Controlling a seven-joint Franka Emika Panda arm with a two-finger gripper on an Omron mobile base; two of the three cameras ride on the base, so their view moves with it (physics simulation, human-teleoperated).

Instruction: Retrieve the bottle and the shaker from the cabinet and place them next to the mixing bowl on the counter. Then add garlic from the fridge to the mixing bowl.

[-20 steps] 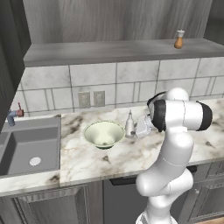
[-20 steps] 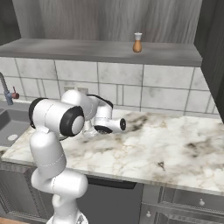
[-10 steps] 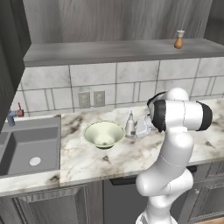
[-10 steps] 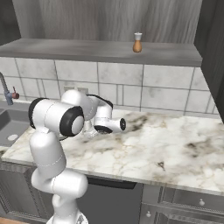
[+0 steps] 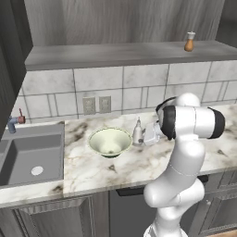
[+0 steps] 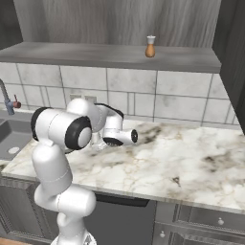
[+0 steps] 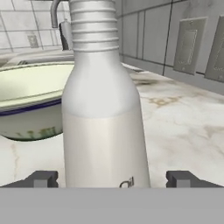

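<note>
Standing upright on the desk [image 5: 92, 171], the bottle [image 7: 103, 109] sat just right of the mixing bowl [image 5: 110, 141], near it, not clearly touching. In the hand view the fingers [image 7: 41, 179] were spread wide, one on each side of the bottle's base with clear gaps, so nothing was clamped. The gripper [image 5: 146, 135] sat low beside the bottle [image 5: 137, 133] in the left base view; in the right base view the arm hid most of that spot.

Judged step: bottle placement looked done, release made, the hand not yet pulled away. The shaker [image 5: 189, 41] was up on the cabinet shelf [image 5: 115, 53], right of the middle, upright, well apart from the arm. It also showed in the right base view [image 6: 150, 47], on the shelf above the backsplash.

Next move, as a guess: back the hand straight off the bottle without clipping it or tipping it into the bowl, then lift and swing up right to the shelf for the shaker. The reach looked high, and the shaker was small with a narrow neck, so the grasp needed care. Garlic and fridge steps remained.
</note>
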